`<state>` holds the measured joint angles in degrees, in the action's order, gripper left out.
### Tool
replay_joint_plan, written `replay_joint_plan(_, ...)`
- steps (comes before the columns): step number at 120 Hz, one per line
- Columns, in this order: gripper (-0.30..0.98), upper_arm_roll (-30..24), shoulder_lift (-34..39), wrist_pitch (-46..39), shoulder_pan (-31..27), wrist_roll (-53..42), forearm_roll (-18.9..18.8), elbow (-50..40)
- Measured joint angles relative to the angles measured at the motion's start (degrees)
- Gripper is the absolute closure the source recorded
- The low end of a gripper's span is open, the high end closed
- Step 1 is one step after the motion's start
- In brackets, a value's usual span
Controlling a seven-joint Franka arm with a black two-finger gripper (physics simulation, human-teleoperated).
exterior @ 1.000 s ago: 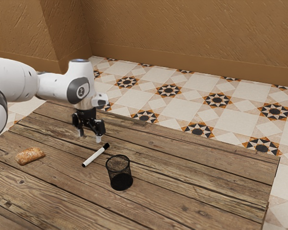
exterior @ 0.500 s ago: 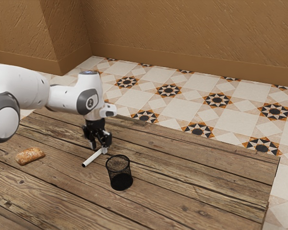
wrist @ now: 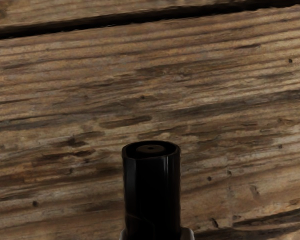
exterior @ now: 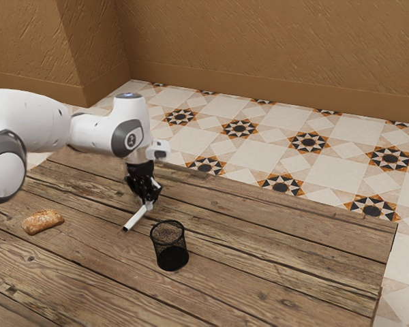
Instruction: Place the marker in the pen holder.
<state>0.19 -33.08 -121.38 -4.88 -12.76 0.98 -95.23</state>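
Note:
The gripper [exterior: 147,204] is at the pen holder's upper-left side in the exterior view, its fingers closed around the cap end of the marker [exterior: 135,219]. The marker's white body slants down toward the exterior view's lower left, seemingly just off the tabletop. In the wrist view the marker's black cap [wrist: 152,192] points away from the hand, with a bit of a pale fingertip on each side of it. The black mesh pen holder [exterior: 170,247] stands upright on the table, apart from the marker, its open rim facing up.
A bread roll [exterior: 43,221] lies on the wooden table [exterior: 259,272] toward the exterior view's left. The table's far edge runs behind the gripper, with tiled floor [exterior: 273,153] beyond.
The gripper came down over the marker's cap end and closed on it. Since then the hand has risen a little, and the marker's white end has shifted up and right in the exterior view.

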Motion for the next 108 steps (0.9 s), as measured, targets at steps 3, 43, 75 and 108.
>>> replay_joint_plan(3,0.76,0.0,0.6,0.1,0.2,0.1,-0.1,0.0)
replay_joint_plan(43,0.79,0.1,23.8,4.4,8.4,1.0,1.8,-10.6)
replay_joint_plan(75,0.79,0.5,39.2,-8.5,12.9,-5.0,14.5,-28.7)
replay_joint_plan(108,0.79,0.7,42.5,-20.4,13.4,-14.3,24.1,-37.5)
